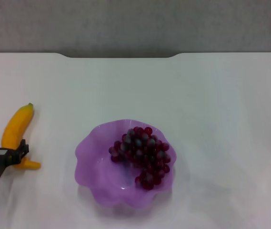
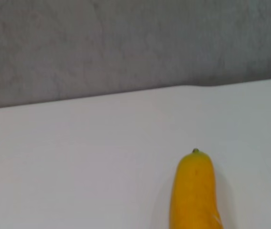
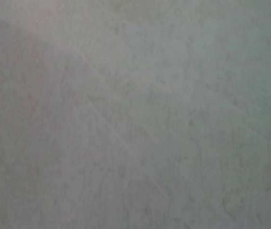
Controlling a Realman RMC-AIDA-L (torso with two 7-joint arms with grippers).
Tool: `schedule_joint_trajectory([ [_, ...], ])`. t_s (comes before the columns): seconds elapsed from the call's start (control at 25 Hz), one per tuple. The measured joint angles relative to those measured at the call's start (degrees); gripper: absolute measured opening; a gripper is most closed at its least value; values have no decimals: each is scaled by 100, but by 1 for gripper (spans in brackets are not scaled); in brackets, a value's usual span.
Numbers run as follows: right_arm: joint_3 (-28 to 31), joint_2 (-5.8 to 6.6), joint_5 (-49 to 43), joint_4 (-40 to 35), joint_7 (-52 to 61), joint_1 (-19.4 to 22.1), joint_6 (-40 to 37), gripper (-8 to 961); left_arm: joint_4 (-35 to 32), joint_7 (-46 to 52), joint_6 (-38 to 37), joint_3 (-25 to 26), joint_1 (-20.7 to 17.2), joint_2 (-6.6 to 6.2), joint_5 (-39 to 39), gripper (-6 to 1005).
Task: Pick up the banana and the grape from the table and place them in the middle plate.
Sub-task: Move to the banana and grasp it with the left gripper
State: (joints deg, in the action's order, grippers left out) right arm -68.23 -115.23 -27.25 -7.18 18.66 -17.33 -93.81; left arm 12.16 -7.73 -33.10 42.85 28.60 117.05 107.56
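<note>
The yellow-orange banana (image 1: 15, 126) lies on the white table (image 1: 211, 95) at the far left, its greenish tip pointing away from me. My left gripper (image 1: 14, 153) sits low over the banana's near end, and the stem end pokes out beside it. The left wrist view shows the banana (image 2: 195, 195) running away across the table (image 2: 78, 167). A bunch of dark red-purple grapes (image 1: 142, 153) rests inside the purple scalloped middle plate (image 1: 88, 148) at the table's centre. My right gripper is out of view, and its wrist view shows only a plain grey surface.
A grey wall (image 1: 135, 24) runs behind the table's notched far edge (image 1: 121, 56). White tabletop stretches between the banana and the plate, and to the plate's right.
</note>
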Motion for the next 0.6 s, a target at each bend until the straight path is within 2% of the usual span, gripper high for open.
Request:
schedule_joint_trajectory([
  [0.6,3,0,0,17,-1,-11,-2,0,34,-291,144,-35,40,3,35,884],
])
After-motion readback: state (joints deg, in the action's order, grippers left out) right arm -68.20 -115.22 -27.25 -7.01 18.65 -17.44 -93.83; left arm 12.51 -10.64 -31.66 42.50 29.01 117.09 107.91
